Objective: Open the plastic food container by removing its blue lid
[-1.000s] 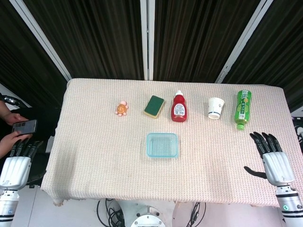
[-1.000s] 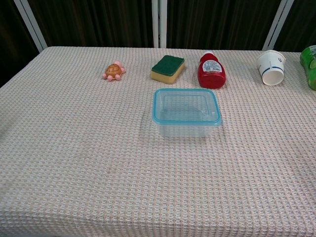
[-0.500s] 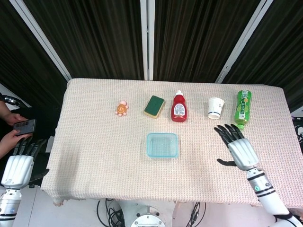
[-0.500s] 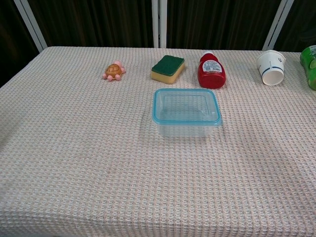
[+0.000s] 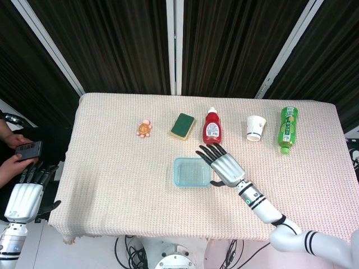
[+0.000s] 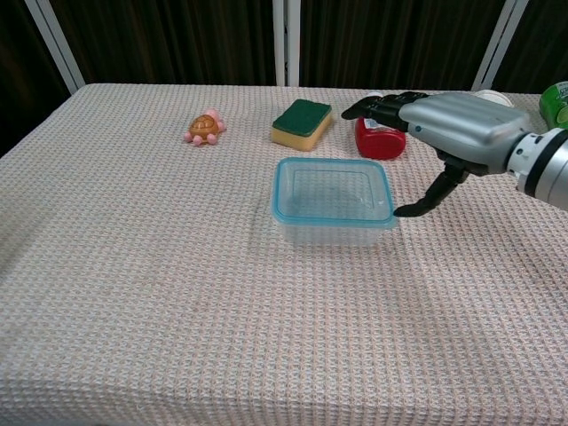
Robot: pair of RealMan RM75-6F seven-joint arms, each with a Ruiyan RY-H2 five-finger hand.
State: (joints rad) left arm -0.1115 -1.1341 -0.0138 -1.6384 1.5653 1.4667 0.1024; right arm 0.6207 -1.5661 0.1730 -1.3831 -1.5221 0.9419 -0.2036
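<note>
Tabletop (image 5: pixel 112 168) under a pale woven cloth is filling the middle of the head view, and the plastic food container (image 5: pixel 192 171) is sitting near its centre with the blue lid (image 5: pixel 178 171) lying on top of it. The right hand (image 5: pixel 223 165) is hovering just beside the container's right edge, fingers spread apart and holding nothing, its thumb pointing in toward the container's near right corner. The left hand (image 5: pixel 23 197) is hanging off the left edge of the tabletop, well apart from the container, fingers straight, slightly apart and holding nothing. Along the far side a toy turtle (image 5: pixel 145 128), a green sponge (image 5: pixel 183 125), a red sauce bottle (image 5: pixel 211 126), a paper cup (image 5: pixel 255 128) and a green drink bottle (image 5: pixel 287 129) are lying in a row.

In the chest view the container (image 6: pixel 333 202) is standing upright near the middle of the tabletop (image 6: pixel 133 293), the lid (image 6: pixel 282 191) sitting on its rim. The right hand (image 6: pixel 448 129) is reaching in from the right, open, with its fingers stretching above the red sauce bottle (image 6: pixel 377 140) and its thumb tip close to the container's right corner; whether it is touching is not clear. The toy turtle (image 6: pixel 205 127) and the green sponge (image 6: pixel 302 122) are lying behind the container, and the left hand is not showing here
</note>
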